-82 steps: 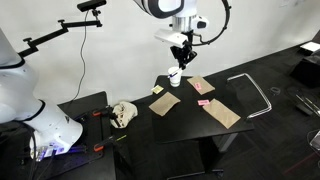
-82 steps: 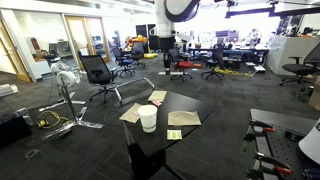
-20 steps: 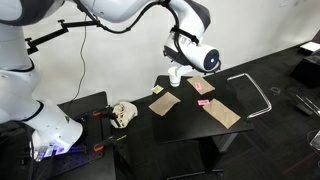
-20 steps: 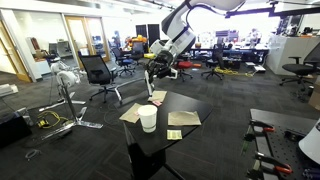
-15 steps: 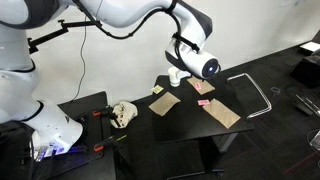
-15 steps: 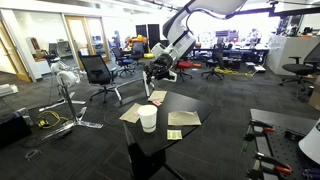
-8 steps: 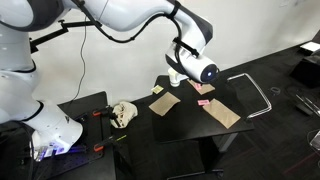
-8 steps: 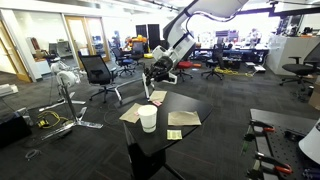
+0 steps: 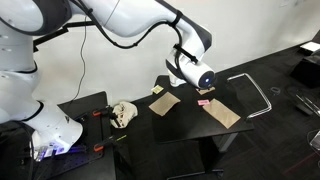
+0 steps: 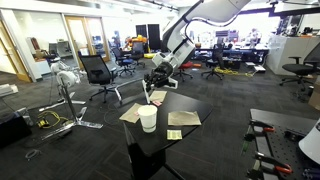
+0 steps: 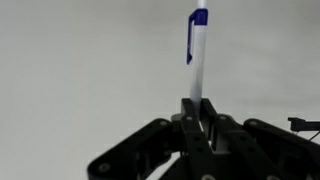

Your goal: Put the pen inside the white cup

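The white cup [image 10: 148,118] stood on the black table [image 10: 160,140]. Above and just right of it, the gripper [image 10: 160,74] had dropped and tilted sideways since seconds earlier (nearer, I judged, but not yet over the rim). Its fingers were clamped on the pen [image 11: 197,45], and the arm arched overhead.

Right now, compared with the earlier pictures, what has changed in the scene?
The arm swung down and tilted over, carrying the gripper lower and sideways. It is shut on the pen. The white cup and the papers stayed in place.
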